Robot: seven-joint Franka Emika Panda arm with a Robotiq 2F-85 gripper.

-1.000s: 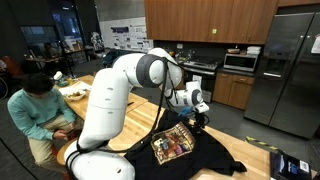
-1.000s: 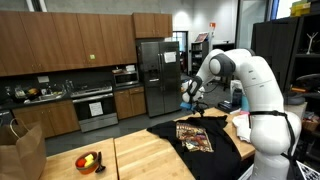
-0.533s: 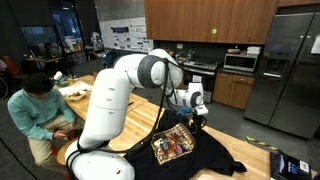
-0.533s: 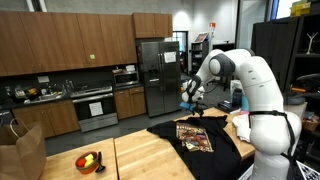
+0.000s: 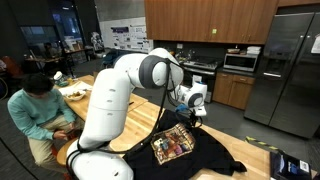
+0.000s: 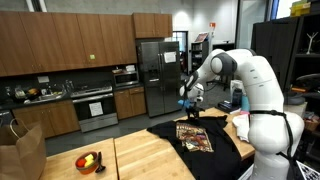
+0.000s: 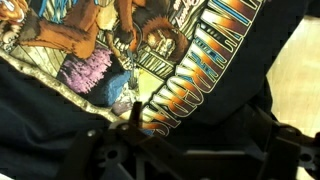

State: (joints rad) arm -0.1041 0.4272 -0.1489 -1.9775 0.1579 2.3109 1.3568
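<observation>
A black T-shirt (image 5: 215, 156) with a colourful printed graphic (image 5: 172, 143) lies spread flat on a wooden table (image 6: 150, 160); it shows in both exterior views (image 6: 165, 130). My gripper (image 5: 195, 110) hangs a little above the shirt's far edge, also seen from the opposite side (image 6: 190, 104). In the wrist view the graphic (image 7: 120, 50) fills the upper left. The dark fingers (image 7: 185, 150) stand apart at the bottom with black cloth (image 7: 235, 95) and the graphic's edge below them. The gripper is open and holds nothing.
A person (image 5: 40, 105) sits at the table beside the robot base. A bowl of fruit (image 6: 90, 160) and a paper bag (image 6: 25, 150) stand at the table's edge. A blue object (image 5: 290, 165) is attached to the robot's wrist. Kitchen cabinets and a steel fridge (image 6: 155, 75) stand behind.
The gripper has come down a little above the shirt. The shirt has not moved.
</observation>
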